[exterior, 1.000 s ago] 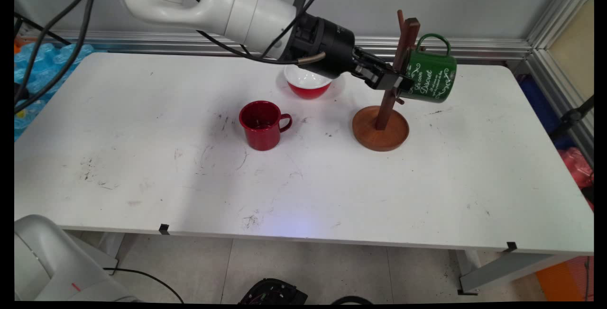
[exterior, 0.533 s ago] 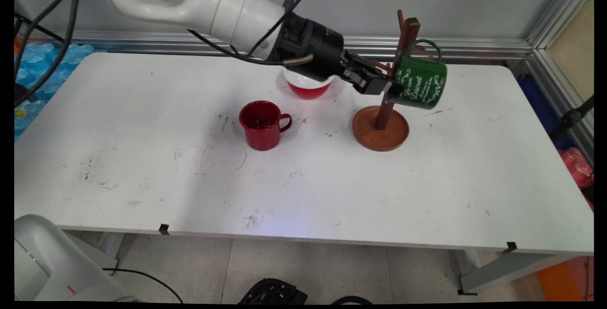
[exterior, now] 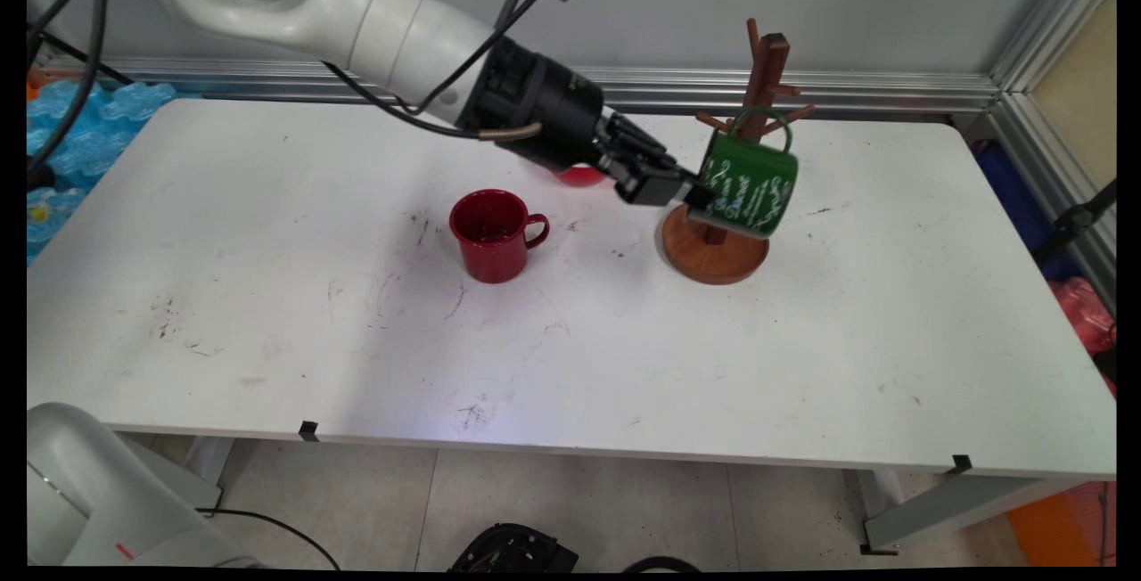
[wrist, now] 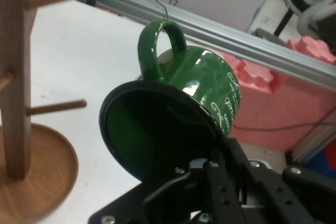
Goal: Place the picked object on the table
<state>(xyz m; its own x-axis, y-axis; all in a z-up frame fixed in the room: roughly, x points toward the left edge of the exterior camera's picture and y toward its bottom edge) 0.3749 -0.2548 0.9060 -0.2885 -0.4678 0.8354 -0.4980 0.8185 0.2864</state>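
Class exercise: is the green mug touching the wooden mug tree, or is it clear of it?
Apart. In the hand view, white table shows between the green mug and the wooden mug tree, whose pegs end short of it. The gripper holds the mug by its rim.

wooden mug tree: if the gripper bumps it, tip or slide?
The mug tree probably tips at the top: tall thin post, pegs sticking out. Its wide round base sits flat, so a low push likely slides it. It looks rigid. The gripper holds the green mug right beside it.

Red bowl (exterior: 579,175) near table's (exterior: 267,340) far edge largely hidden behind gripper (exterior: 691,196). Mug tree (exterior: 713,251) post partly covered by green mug (exterior: 747,189); lettering unreadable. Fingertips hidden in hand view.
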